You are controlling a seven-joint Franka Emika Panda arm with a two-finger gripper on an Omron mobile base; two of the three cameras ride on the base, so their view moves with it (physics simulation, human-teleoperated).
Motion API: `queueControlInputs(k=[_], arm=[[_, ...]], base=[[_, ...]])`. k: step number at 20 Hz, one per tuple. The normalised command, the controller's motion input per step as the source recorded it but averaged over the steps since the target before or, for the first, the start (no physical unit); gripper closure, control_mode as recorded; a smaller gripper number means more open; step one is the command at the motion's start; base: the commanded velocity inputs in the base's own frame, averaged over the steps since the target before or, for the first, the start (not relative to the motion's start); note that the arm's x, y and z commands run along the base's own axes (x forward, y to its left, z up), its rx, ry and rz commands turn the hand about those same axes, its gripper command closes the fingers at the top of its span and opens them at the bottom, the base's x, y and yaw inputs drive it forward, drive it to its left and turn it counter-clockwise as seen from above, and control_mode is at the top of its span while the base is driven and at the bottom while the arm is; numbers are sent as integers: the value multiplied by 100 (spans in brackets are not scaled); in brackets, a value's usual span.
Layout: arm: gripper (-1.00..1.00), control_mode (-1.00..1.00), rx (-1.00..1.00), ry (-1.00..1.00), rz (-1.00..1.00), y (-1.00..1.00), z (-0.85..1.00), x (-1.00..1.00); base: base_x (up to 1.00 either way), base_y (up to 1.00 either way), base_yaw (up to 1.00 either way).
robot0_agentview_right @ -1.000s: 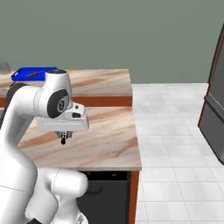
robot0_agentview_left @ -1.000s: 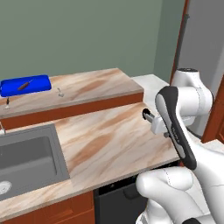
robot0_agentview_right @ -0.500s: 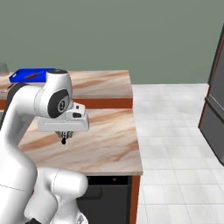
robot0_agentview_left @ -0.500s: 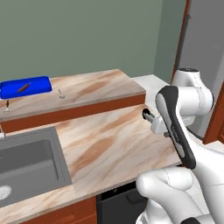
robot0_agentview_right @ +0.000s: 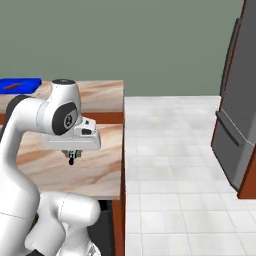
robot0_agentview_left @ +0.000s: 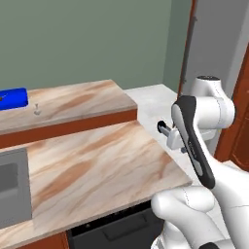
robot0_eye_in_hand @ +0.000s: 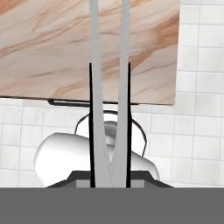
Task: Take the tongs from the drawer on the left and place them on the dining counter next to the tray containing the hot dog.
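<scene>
You have the tongs (robot0_eye_in_hand: 109, 87) pinched between the closed fingers (robot0_eye_in_hand: 91, 131) near their joined end, the two thin metal arms running out over the lower counter. They look light, stiff and slick — springy too, so hold near the hinge. The blue tray (robot0_agentview_left: 12, 98) sits well away on the dining counter (robot0_agentview_left: 73, 102). No writing or labels are readable.

You have two levels of beige, brown-veined stone ahead: a lower desk (robot0_agentview_left: 92, 165) with a grey sink (robot0_agentview_left: 12, 192) sunk into its left end, and behind it a raised dining desk (robot0_agentview_left: 73, 104) on a red-brown base. On the raised one, a bright blue tray (robot0_agentview_left: 12, 98) lies at the far left, and a small pale object (robot0_agentview_left: 37, 111) stands just to its right, too small to identify.
</scene>
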Motion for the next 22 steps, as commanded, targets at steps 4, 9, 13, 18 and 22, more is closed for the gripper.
queueControlInputs(k=[4, 9, 13, 18, 22], arm=[[100, 100, 0, 0, 0, 0, 0, 0], [100, 100, 0, 0, 0, 0, 0, 0], [100, 100, 0, 0, 0, 0, 0, 0], [100, 100, 0, 0, 0, 0, 0, 0], [100, 100, 0, 0, 0, 0, 0, 0]], base=[[43, -100, -30], [81, -97, -30], [100, -47, 0], [79, -89, 5], [-17, -100, -6]])
